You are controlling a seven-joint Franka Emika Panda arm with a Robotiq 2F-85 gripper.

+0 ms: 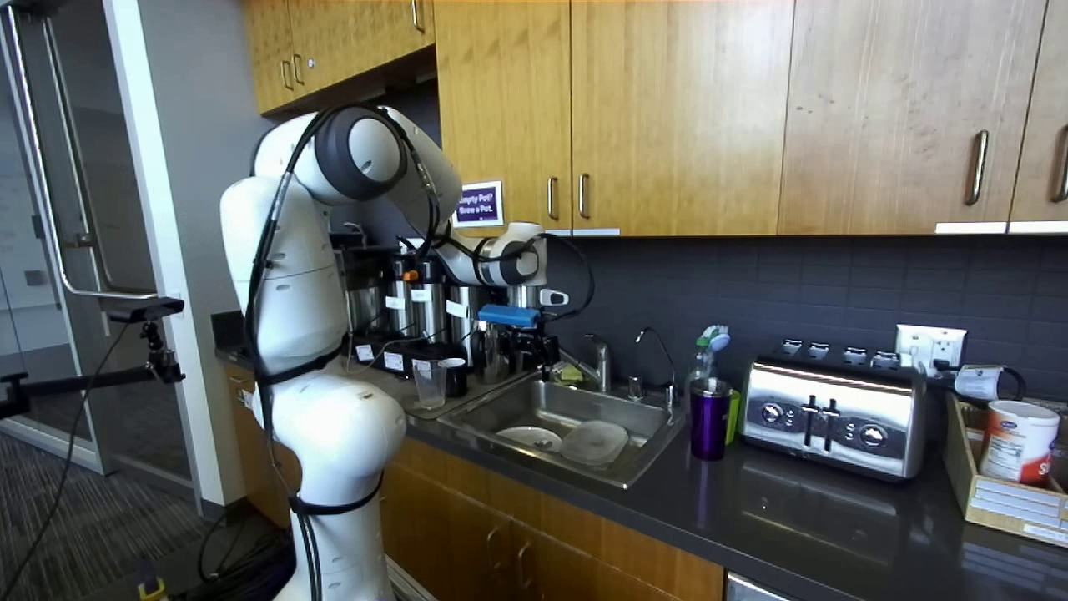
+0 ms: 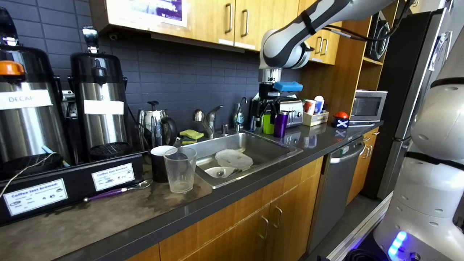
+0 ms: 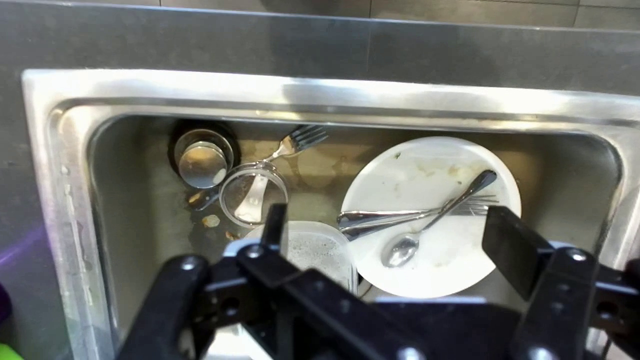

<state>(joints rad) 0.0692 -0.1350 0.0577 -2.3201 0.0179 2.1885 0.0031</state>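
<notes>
Several wooden cabinets [image 1: 680,117] overhang the dark counter [image 1: 776,522].

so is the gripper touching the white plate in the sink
Apart: in an exterior view, the gripper hangs above the white plate, with part of the sink visible between them.

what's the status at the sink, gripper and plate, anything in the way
Gripper open, empty, above sink. Plate in sink, not held. Cutlery lying across plate, container beside it, possibly in the way.
</notes>
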